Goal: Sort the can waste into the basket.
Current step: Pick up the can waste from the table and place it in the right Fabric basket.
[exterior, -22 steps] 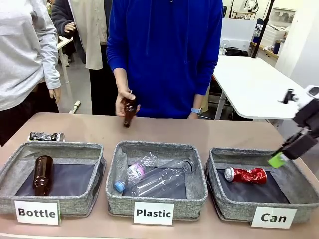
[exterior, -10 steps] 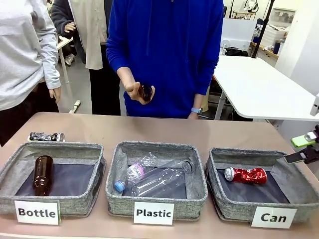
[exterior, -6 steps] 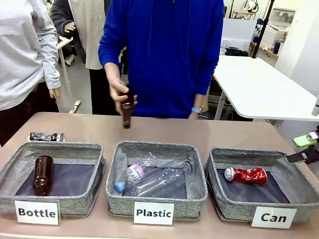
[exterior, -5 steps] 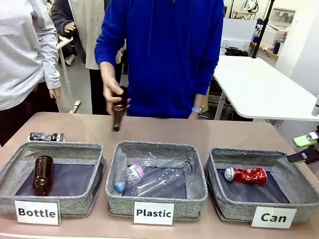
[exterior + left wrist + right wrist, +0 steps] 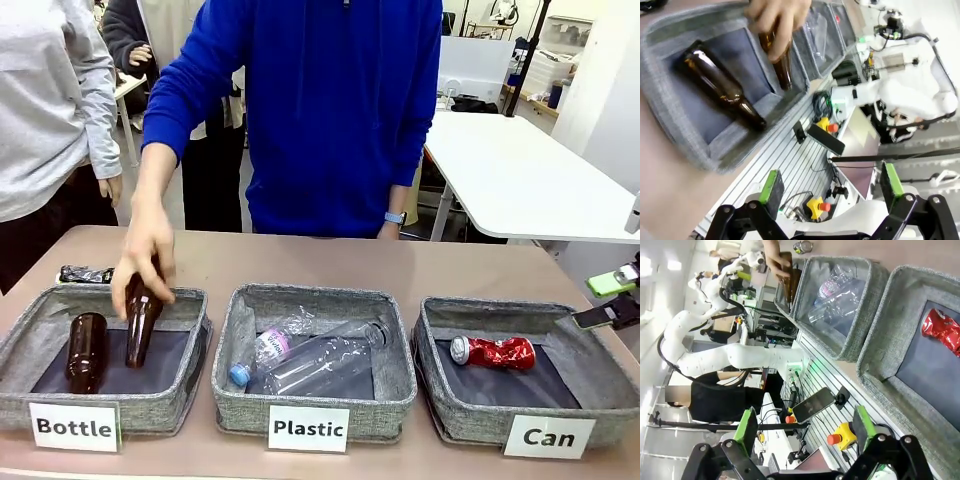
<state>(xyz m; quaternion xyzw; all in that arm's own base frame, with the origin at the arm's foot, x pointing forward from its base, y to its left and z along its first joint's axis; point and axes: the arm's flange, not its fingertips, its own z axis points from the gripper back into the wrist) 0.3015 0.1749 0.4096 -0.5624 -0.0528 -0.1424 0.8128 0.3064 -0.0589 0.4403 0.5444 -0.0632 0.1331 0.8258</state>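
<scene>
1. The red can (image 5: 492, 351) is in: it lies on the dark floor of the basket (image 5: 470, 425) at near right, so half the job looks done.
2. The black can (image 5: 85, 274) is the one left. It lies on the table (image 5: 400, 268) at far left, just behind the Bottle bin (image 5: 160, 410) and well apart from the basket.
3. A person's hand (image 5: 145, 255) lowers a brown bottle (image 5: 140, 325) into that bin, close to the black can. That's not can waste.
4. Left gripper (image 5: 831, 185): jaws spread wide with nothing between them, near the Bottle bin.
5. Right gripper (image 5: 804, 424): jaws wide apart too, empty, off the basket's right side.
6. Left to do, by my reckoning: carry the black can across to the basket.
</scene>
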